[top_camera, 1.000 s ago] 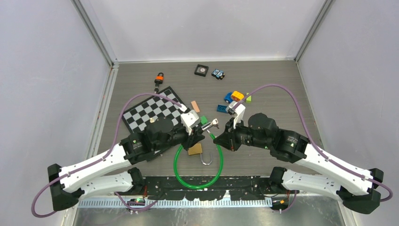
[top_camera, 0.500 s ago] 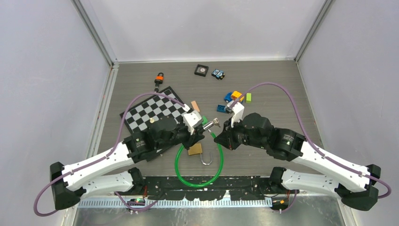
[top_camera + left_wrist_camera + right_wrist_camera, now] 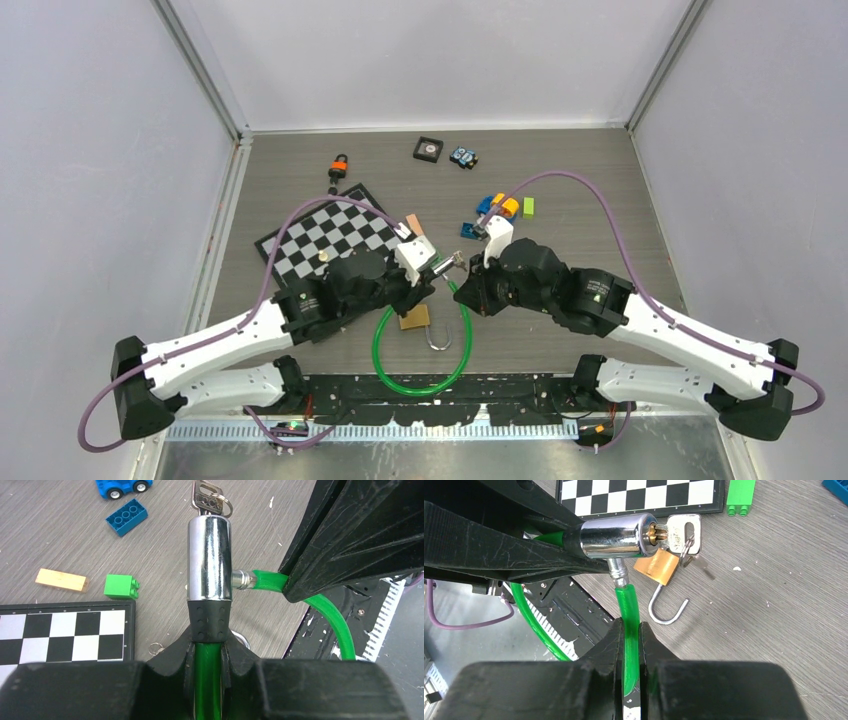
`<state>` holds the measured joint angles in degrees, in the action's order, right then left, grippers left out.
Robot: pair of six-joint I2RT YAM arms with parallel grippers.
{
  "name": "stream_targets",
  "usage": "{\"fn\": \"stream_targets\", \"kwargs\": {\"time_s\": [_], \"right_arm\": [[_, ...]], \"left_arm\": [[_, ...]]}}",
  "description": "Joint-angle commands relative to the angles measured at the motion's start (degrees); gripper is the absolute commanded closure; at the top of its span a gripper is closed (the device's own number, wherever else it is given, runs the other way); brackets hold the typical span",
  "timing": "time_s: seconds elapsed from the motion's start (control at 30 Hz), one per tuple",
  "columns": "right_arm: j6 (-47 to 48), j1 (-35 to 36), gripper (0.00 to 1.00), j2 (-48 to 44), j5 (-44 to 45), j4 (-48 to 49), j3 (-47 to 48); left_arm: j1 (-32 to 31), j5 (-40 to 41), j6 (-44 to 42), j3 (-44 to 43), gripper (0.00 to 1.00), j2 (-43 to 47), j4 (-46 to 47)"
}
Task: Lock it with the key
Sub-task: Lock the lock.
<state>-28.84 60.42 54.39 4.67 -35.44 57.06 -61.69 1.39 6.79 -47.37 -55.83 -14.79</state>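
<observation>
The left gripper (image 3: pixel 207 650) is clamped on the green cable (image 3: pixel 206 675) just below the black collar of the chrome lock cylinder (image 3: pixel 209 560). It holds the cylinder above the table (image 3: pixel 580 190), slightly left of centre. The right gripper (image 3: pixel 628 635) is closed on the cable's other end (image 3: pixel 626 605), just behind the metal pin that goes into the cylinder's side. The two grippers (image 3: pixel 425 285) (image 3: pixel 470 290) meet almost tip to tip over the middle of the table.

Nearest the arm bases, the rest of the cable (image 3: pixel 385 365) hangs as a loop above the table. On the table, below the cylinder, lies a brass padlock (image 3: pixel 656 565) with its shackle (image 3: pixel 666 614) swung open.

The key (image 3: pixel 679 532) is in the end of the cylinder (image 3: pixel 616 535), its head sticking out with a ring through it; a second key hangs from the ring.

Left of the grippers and a little farther away, a checkerboard (image 3: pixel 325 238) lies flat. Just off its right edge are a green brick (image 3: pixel 121 587) and a wooden block (image 3: pixel 61 580). Farther right are a blue brick (image 3: pixel 126 516), a blue toy car (image 3: pixel 497 205) and a second green brick (image 3: pixel 527 207).

Far left of centre sits an orange padlock (image 3: pixel 340 166). Near the far edge are a black square piece (image 3: pixel 428 149) and a small blue toy (image 3: pixel 463 156), side by side.
</observation>
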Motion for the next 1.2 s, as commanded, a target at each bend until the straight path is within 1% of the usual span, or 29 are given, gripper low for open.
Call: {"fn": "stream_targets", "kwargs": {"time_s": [0.0,0.1,0.27,0.3,0.43,0.47,0.53,0.63,0.73,0.87,0.97,1.07,1.17], "right_arm": [[-2.91,-0.39,0.99,-2.47,5.89,18.69,1.40],[-2.79,-0.39,0.99,-4.15,6.73,20.88,-0.66],[-0.80,-0.39,0.99,-3.65,3.11,22.21,-2.49],[-0.14,-0.39,0.97,-3.55,2.44,21.78,-2.62],[2.35,-0.39,0.82,-3.78,-0.70,18.93,-2.83],[2.91,-0.39,0.73,-3.97,-1.40,18.12,-2.83],[4.01,-0.39,0.61,-4.55,-2.82,16.59,-2.91],[5.18,-0.39,0.53,-6.04,-3.79,14.60,-3.09],[6.26,-0.39,0.46,-8.00,-6.72,12.39,-2.89],[8.37,-0.39,0.46,-10.93,-7.64,8.03,-0.69],[8.98,-0.39,0.49,-12.70,-7.89,5.36,1.28],[8.36,-0.39,0.55,-12.04,-10.09,2.53,3.98],[6.48,-0.42,0.57,-9.41,-14.06,0.31,6.79]], "left_arm": [[-3.54,-7.15,-0.61,1.55,1.00,-0.79,3.72],[-3.96,-8.22,-1.17,2.98,1.00,-0.32,5.02],[-4.27,-7.55,-2.18,5.79,1.00,2.40,8.72],[-4.25,-6.87,-2.44,6.48,1.00,3.45,9.60],[-4.23,-5.56,-3.92,9.51,1.00,8.47,12.50],[-4.18,-5.33,-4.22,10.35,1.00,9.74,13.22],[-4.16,-4.65,-4.58,11.83,1.00,12.03,14.05],[-4.20,-3.17,-4.68,12.86,1.00,14.29,13.37],[-4.17,-2.21,-4.77,13.53,1.00,15.29,12.28],[-4.22,-1.86,-5.25,14.14,1.00,16.24,11.23],[-4.15,-2.72,-6.43,14.35,1.00,16.94,10.50],[-4.19,-5.64,-8.98,14.78,1.00,17.98,10.54],[-4.16,-9.04,-10.94,15.20,1.00,19.18,10.64]]}}
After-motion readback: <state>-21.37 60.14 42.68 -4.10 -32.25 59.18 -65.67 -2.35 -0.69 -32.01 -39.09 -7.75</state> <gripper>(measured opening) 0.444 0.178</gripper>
